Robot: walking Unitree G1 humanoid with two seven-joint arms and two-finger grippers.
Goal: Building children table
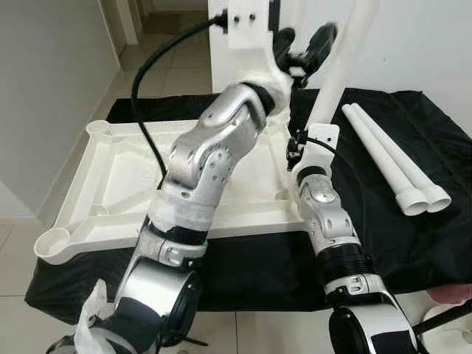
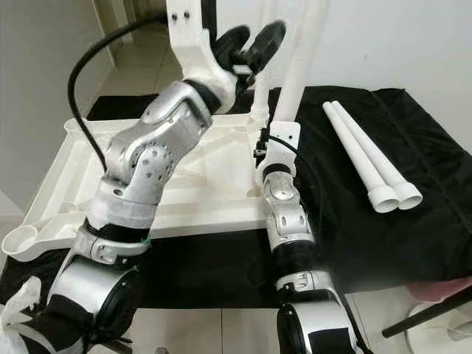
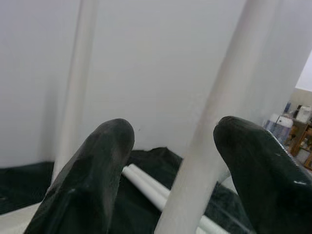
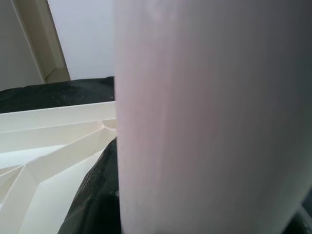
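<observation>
Left wrist view looks between the left gripper's (image 3: 170,141) two black fingers (image 3: 92,170), spread apart with a white table leg (image 3: 214,122) rising in the gap; whether either pad touches it I cannot tell. A second upright white leg (image 3: 78,83) stands farther off against the wall, and a shelf with bottles (image 3: 292,124) shows at the edge.

The head views give the wider layout. A white plastic table top (image 1: 110,184) lies upside down on a black cloth (image 1: 413,221), its ribbed underside facing up, with round sockets (image 1: 53,240) at its corners. The left gripper (image 1: 302,46) is raised high over the far edge. The right arm (image 1: 332,221) reaches up to the near leg (image 1: 343,66), which stands nearly upright, leaning slightly, its long axis running up out of the picture.

Two more legs (image 1: 391,158) lie flat on the cloth side by side, touching, flared ends toward the robot. That makes four legs: two standing, two lying.

The right wrist view has the leg (image 4: 209,117) pressed close before the lens; the state of the right fingers cannot be told.
</observation>
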